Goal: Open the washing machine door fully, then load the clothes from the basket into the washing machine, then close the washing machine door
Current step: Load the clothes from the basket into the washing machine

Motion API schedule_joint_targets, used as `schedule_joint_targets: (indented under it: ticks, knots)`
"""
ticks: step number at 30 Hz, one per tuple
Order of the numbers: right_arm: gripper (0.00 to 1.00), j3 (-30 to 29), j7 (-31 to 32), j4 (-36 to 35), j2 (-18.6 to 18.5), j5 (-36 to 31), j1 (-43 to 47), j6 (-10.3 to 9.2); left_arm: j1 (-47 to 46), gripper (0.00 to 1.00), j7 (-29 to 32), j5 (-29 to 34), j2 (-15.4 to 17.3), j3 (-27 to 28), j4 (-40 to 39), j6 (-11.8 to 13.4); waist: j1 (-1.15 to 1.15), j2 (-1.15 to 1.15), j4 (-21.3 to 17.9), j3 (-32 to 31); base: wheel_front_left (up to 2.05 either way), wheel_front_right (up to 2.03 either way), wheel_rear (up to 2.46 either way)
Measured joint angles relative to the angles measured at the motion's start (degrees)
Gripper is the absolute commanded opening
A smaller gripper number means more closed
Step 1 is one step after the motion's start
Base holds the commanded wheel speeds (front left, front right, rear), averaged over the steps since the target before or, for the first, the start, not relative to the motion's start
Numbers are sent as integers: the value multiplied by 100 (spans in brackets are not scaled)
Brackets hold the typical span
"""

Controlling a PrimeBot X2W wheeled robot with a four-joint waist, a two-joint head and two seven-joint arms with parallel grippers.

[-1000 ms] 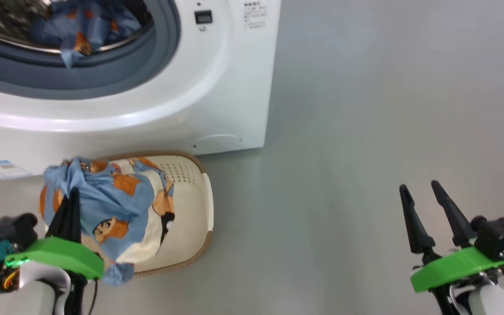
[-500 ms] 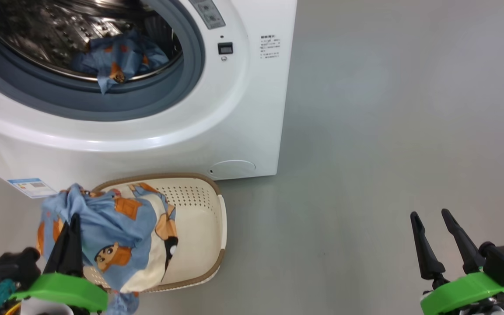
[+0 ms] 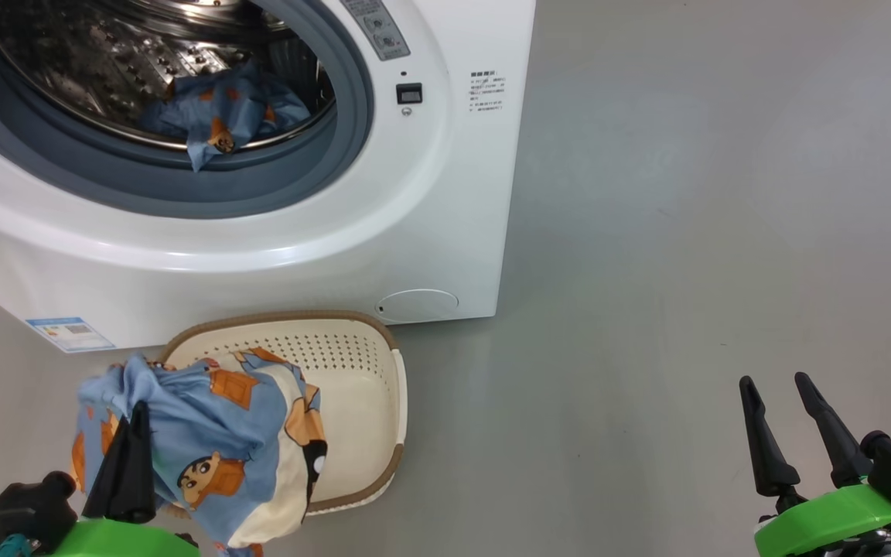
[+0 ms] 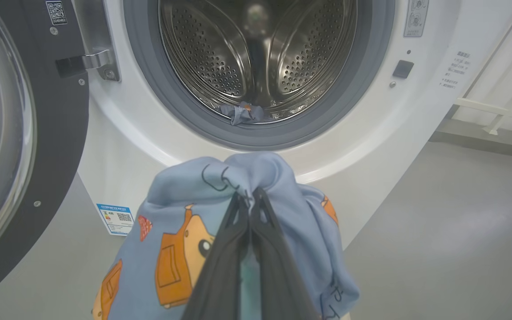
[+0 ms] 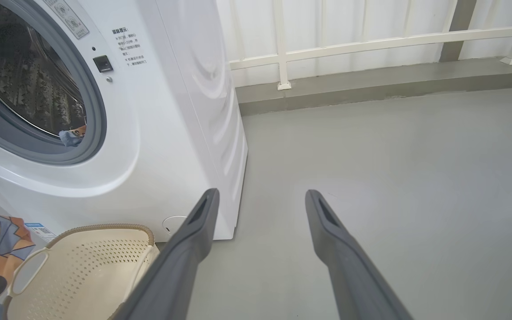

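The washing machine [image 3: 430, 201] stands open at upper left, its steel drum [image 4: 260, 58] holding one light blue garment [image 3: 225, 116] at the front lip. The washing machine door [image 4: 60, 133] is swung out to the left, black rim and glass showing. My left gripper [image 3: 138, 410] is shut on a bunch of the light blue clothes [image 3: 206, 433] with orange cartoon prints. That cloth hangs over the left part of the cream basket [image 3: 353, 387], in front of the machine. Over bare floor at lower right, my right gripper [image 3: 774, 381] is open with nothing between its fingers.
Grey floor [image 3: 685, 232] stretches to the right of the machine. A white railing [image 5: 371, 44] and a low grey kerb run along the far wall. The blue label sticker [image 3: 70, 334] sits low on the machine's front, near the basket.
The head camera has tilted up, so more of the drum shows. My left gripper has drawn the garment up and to the left, baring more of the basket's inside. The right gripper's pose is unchanged.
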Motion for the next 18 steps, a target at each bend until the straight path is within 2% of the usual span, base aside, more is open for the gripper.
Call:
schedule_joint_targets:
  ticks: [18]
  knots:
    - [100, -10, 0, -60, 11, 0, -3, 0, -5, 0, 0, -51, -32, 47, -129, 0, 0, 0, -47, 192, 0, 0, 0]
